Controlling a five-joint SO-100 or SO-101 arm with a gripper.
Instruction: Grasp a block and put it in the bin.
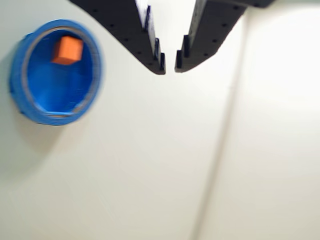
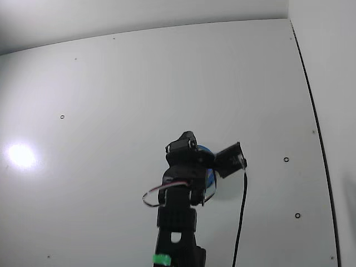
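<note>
In the wrist view the black hand [image 1: 170,67] is seen entering from 12 o'clock, its tips parted by a narrow gap with nothing held between them. The block [image 1: 67,50], rendered orange here, is seen lying inside the blue bin [image 1: 21,85], toward the bin's 12 o'clock side. The bin is set on the white counter [image 1: 150,175] at 9 o'clock from the hand, apart from it. In the fixed view the bin [image 2: 209,179] is mostly hidden by the arm [image 2: 181,183].

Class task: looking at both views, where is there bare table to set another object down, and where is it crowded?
Bare table lies right of and below the bowl, which holds the cube. The fixed view shows open surface all around; only the spot under the arm is crowded.
</note>
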